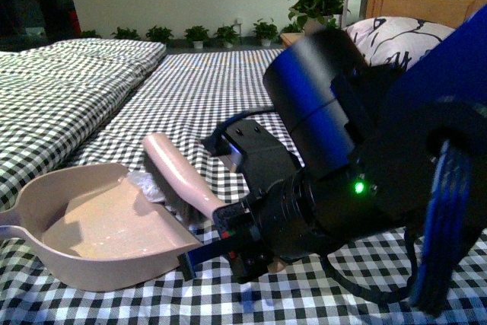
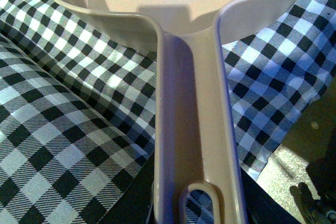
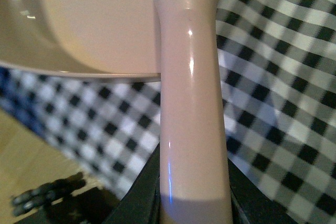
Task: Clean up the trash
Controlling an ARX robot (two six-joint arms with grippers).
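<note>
1. The left gripper (image 2: 199, 211) is clamped on the handle of the beige dustpan (image 2: 191, 129). In the left wrist view its dark jaws sit tight against both sides of the handle. This gripper is out of the front view, where the handle runs off the left edge.
2. The dustpan (image 1: 91, 264) rests low on the checked cloth (image 1: 228, 89), with its open lip facing the right arm. Judgement: it is held there as a fixed catcher, lip down so nothing slips beneath it.
3. The trash (image 1: 144, 183), a small crumpled white wad, lies on the cloth at the far end of the pan's lip. It is just outside the pan and touches, or nearly touches, the brush bristles. The pan floor shows nothing in it, so collection is not yet done.
4. The brush (image 1: 183, 176) stands tilted, with its dark bristles down beside the wad and its pink handle sloping toward the right arm. Judgement: the bristles are set on the side of the wad away from the pan, so a stroke would drive it over the lip.
5. The right gripper (image 3: 194, 205) is closed around the brush handle (image 3: 191, 103), with a jaw pressed to each side in its wrist view.
6. Risk, as a judgement: the light wad may roll along the lip and miss the pan, because it sits at the lip's end.
</note>
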